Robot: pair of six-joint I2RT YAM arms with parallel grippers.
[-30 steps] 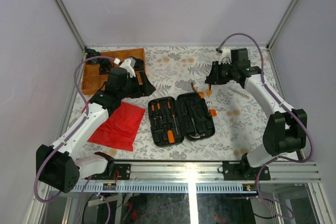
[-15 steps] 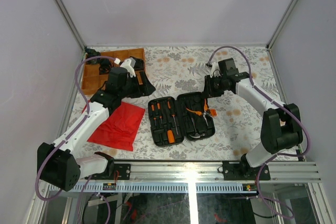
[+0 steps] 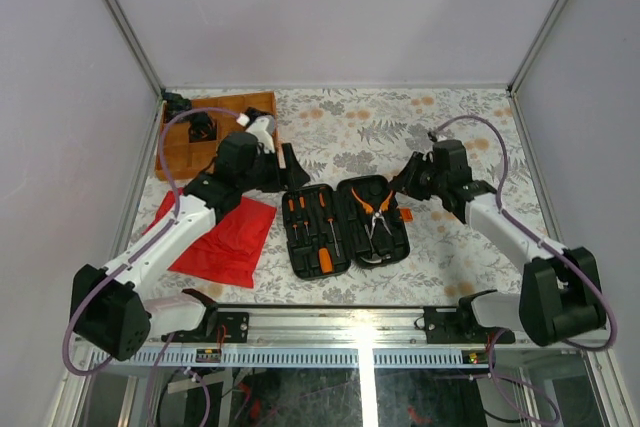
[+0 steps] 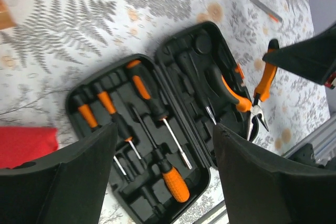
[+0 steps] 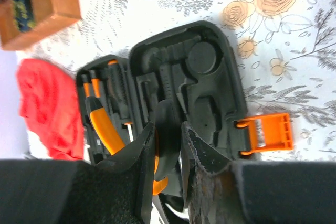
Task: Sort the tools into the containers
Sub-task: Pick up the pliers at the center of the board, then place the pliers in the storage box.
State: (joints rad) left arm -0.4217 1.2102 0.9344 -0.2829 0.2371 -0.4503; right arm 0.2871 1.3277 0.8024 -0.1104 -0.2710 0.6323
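Back left corner of the table [image 3: 340, 127]: wooden tray [image 3: 240, 99], not part of the job. In front of it, toward the left edge, lies the red cloth [image 3: 225, 237]. The left gripper [image 3: 285, 169] now sits just behind the left half of the tool case [image 5: 205, 61]. A second ago it was at about the same spot, so it has hardly moved. Its pincer is apart, with nothing between the fingers [image 4: 79, 171], and its camera looks down at a slant on the case.

The case lies open and flat by the middle of the table's near edge. Left half: screwdrivers [image 4: 134, 121] seated in their slots, orange-and-black handles.

Right half: the pliers [image 3: 375, 212], and that is the change. A second ago the right gripper [image 3: 405, 187] held them behind the case, further back on the table. Now it has come forward and down, and the pliers are over the right half, handles splayed toward the back, nose toward the near edge. The right pincer looks clamped on one pliers handle (the pads crowd the wrist view, so this is likely rather than certain). The pliers are not yet bedded in their moulded slot but held above the case.

The orange latch [image 5: 268, 132] sticks out of the case's right side, undone. Further toward the right edge a slim metal tool [image 4: 264, 8] lies loose on the table, well apart from the case and seen only from the left wrist.

Judgement: the pliers are still held above the case, and the left gripper should come over to them next. The loose tool is still to be sorted.
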